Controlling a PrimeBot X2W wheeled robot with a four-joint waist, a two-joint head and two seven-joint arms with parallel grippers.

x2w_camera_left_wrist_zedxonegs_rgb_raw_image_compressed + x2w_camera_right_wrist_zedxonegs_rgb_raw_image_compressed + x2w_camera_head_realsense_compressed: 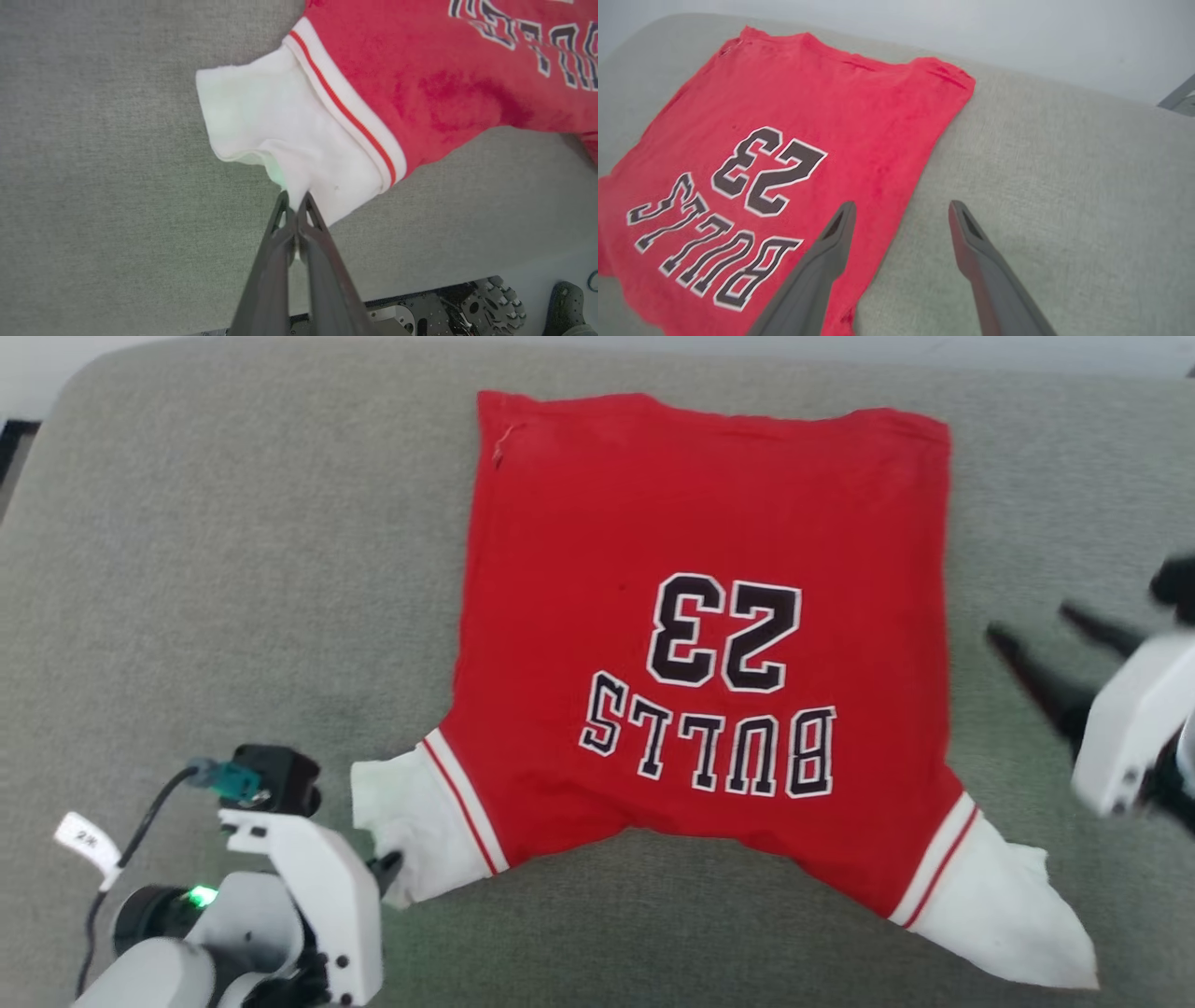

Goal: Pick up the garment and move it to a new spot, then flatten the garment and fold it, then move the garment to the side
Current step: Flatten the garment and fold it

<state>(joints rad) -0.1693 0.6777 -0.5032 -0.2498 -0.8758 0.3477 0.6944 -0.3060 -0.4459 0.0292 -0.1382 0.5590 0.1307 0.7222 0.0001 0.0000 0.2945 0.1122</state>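
HEAD VIEW: A red jersey (pixel 691 644) marked "BULLS 23" lies spread print-up on a grey cushion (pixel 233 569). Its hem is the far edge and its 2 white sleeves are the near corners. The left gripper (pixel 387 870) meets the crumpled white sleeve (pixel 411 831) right at its fingertips. The right gripper (pixel 1029 621) hangs with its fingers apart just off the jersey's side edge, clear of the cloth. The other sleeve (pixel 1008 915) lies below it, nearer the robot.

LEFT WRIST VIEW: The left gripper (pixel 294 198) has its 2 fingers pressed together, pinching the near edge of the white sleeve (pixel 280 135). The striped trim and the red jersey (pixel 420 70) run off ahead and to the right of the fingertips.

RIGHT WRIST VIEW: The right gripper (pixel 902 207) stands wide and empty. The edge of the red jersey (pixel 808 107) runs between its fingers. The printed body lies ahead to their left and bare grey cushion (pixel 1041 177) to their right.

By the look of it, the flattening step is nearly done. The body lies smooth and only the sleeves are rumpled. The next move likely calls for the left gripper to draw the pinched sleeve out flat. The right gripper would then need to come down onto the side edge or the near sleeve for the fold.
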